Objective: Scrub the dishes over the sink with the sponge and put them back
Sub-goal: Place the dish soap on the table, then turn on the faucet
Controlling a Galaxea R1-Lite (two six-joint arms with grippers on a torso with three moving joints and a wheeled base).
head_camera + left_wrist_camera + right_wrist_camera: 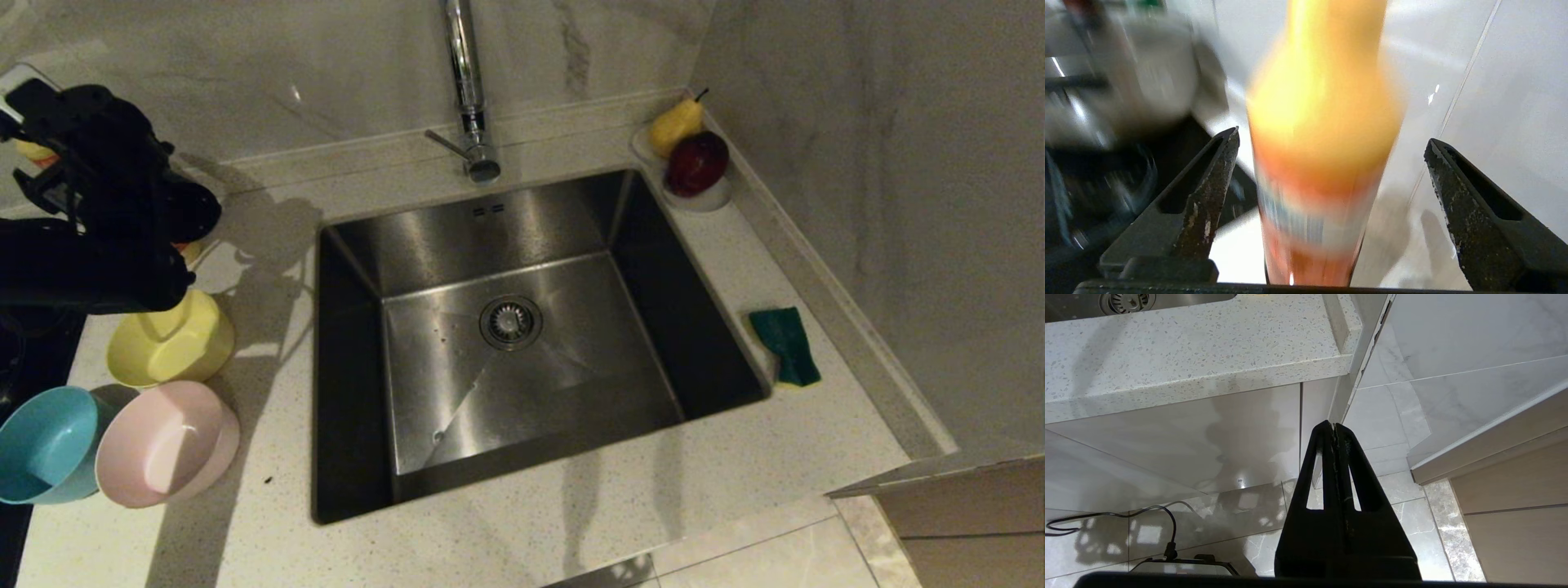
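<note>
Three bowls [167, 343], one sponge [785, 343], one sink [522, 343], two fruits [696, 162], one bottle [1323, 143]

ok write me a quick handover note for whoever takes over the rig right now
Left gripper: open, raised at the counter's left end, a blurred yellow-orange bottle between its fingers, not gripped.
Right gripper: shut, parked in front of the counter edge, holding nothing.
Yellow bowl, pink bowl and blue bowl sit left of the sink. Sponge lies green face up on the counter to the sink's right.
Done: no sign that any scrubbing has started; sink is empty.
Left: fetch sponge, scrub each bowl over the sink, put them back.
</note>
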